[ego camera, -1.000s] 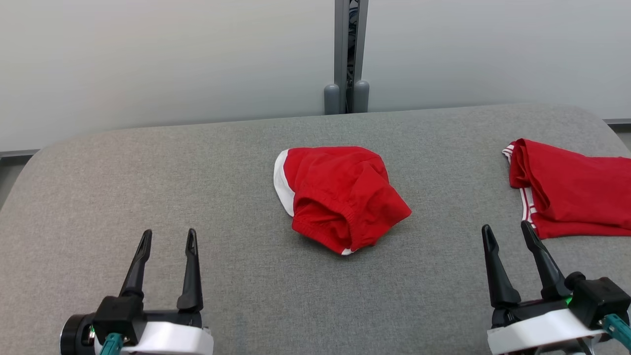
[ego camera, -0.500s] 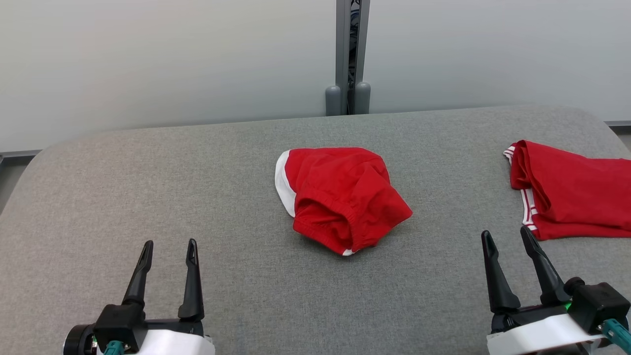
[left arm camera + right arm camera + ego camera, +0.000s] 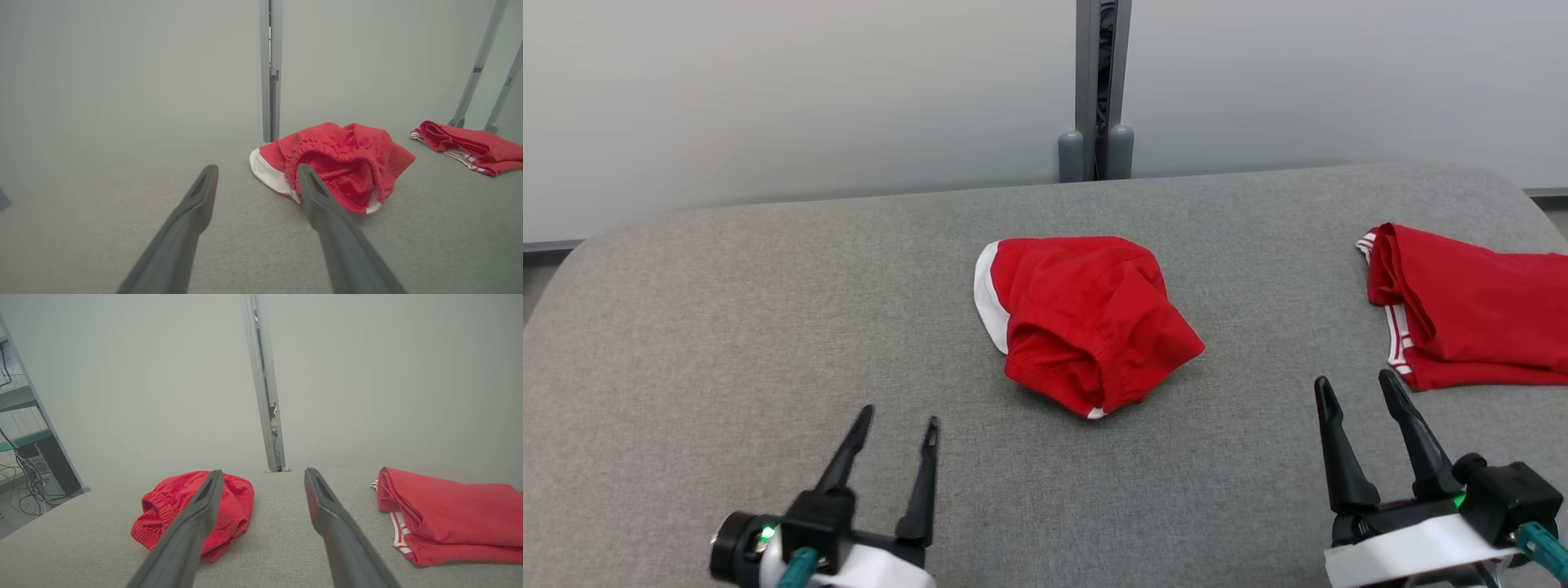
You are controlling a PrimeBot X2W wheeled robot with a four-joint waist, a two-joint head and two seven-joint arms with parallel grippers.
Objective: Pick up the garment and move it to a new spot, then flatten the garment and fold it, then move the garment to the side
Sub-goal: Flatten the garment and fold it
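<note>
A crumpled red garment [image 3: 1086, 322] with a white edge lies bunched in the middle of the grey padded table [image 3: 768, 310]. The left wrist view shows the garment [image 3: 339, 163] with its elastic waistband gaping toward the camera; in the right wrist view the garment [image 3: 196, 510] lies partly behind one finger. My left gripper [image 3: 898, 416] stands open at the lower left, tilted toward the garment and well short of it. My right gripper [image 3: 1352, 380] stands open at the lower right with nothing between its fingers.
A second red garment [image 3: 1470, 314] with white stripes lies folded at the table's right edge, just beyond my right gripper. A grey post [image 3: 1098, 90] rises behind the table against a pale wall. Shelving with cables [image 3: 24, 457] stands off the table's left side.
My left gripper has moved right, toward the middle garment, and turned its fingers that way. The right gripper has hardly moved. Both garments lie as before.
</note>
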